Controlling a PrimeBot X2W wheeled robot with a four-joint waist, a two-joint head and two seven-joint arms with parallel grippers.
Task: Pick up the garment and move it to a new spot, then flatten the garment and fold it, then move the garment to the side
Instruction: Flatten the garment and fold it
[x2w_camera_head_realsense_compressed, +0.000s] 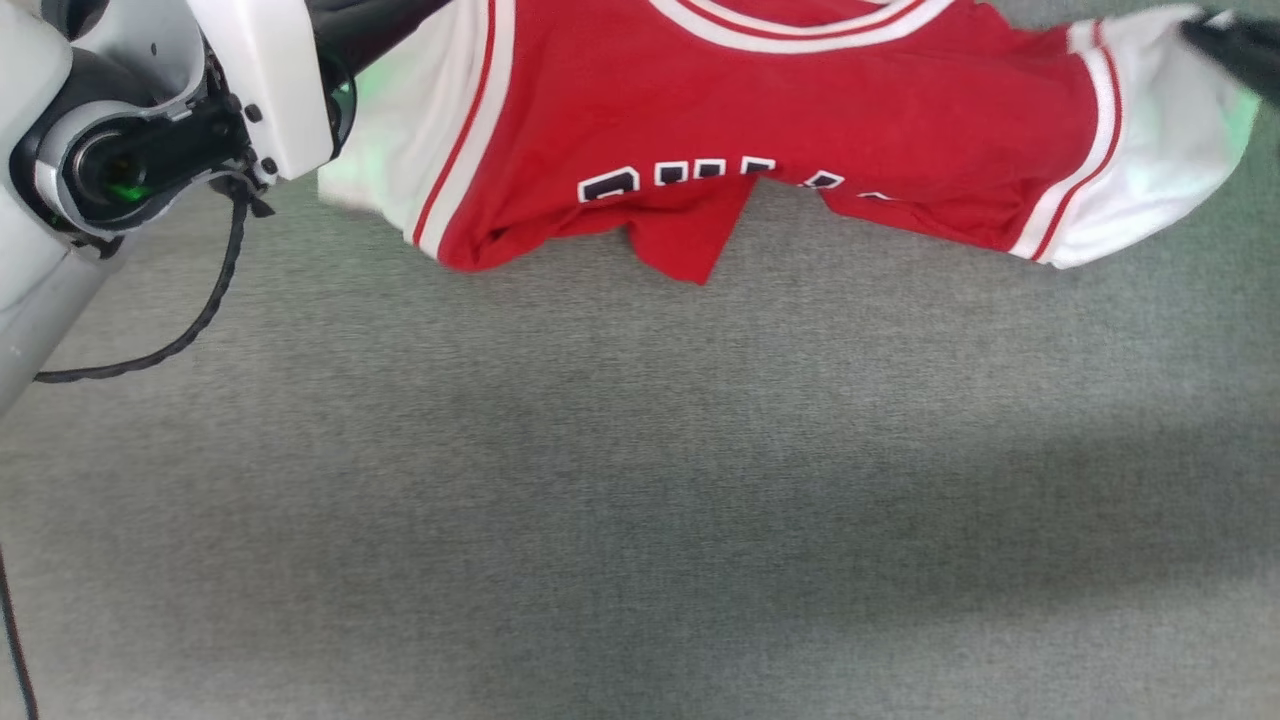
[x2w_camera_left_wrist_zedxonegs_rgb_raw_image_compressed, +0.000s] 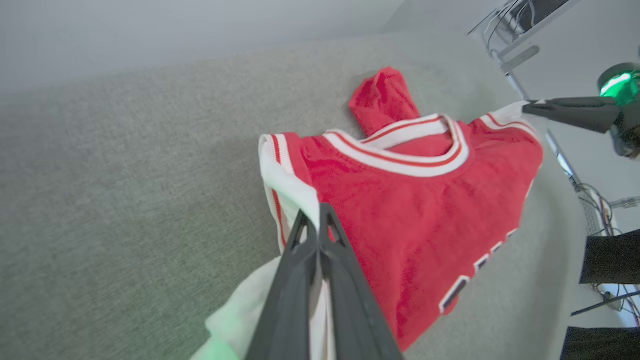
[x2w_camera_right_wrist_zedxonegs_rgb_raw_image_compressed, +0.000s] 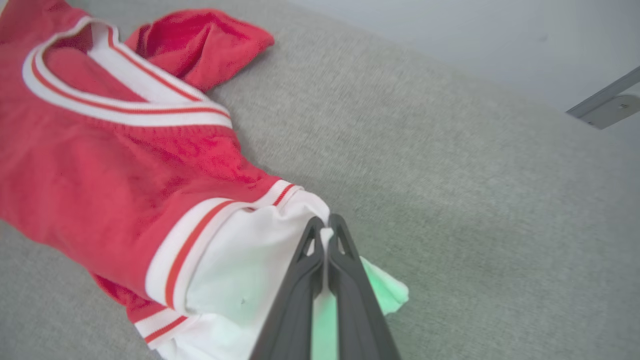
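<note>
Red garment (x2w_camera_head_realsense_compressed: 800, 100) spread above grey surface (x2w_camera_head_realsense_compressed: 640, 480) | my left gripper (x2w_camera_left_wrist_zedxonegs_rgb_raw_image_compressed: 319, 214) clamped on left white sleeve | my right gripper (x2w_camera_right_wrist_zedxonegs_rgb_raw_image_compressed: 325, 226) clamped on right sleeve

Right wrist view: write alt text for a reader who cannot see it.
The right end effector is shut on the edge of the white sleeve of the red garment. The garment spreads leftward over a grey fabric surface, its striped collar at upper left.
</note>
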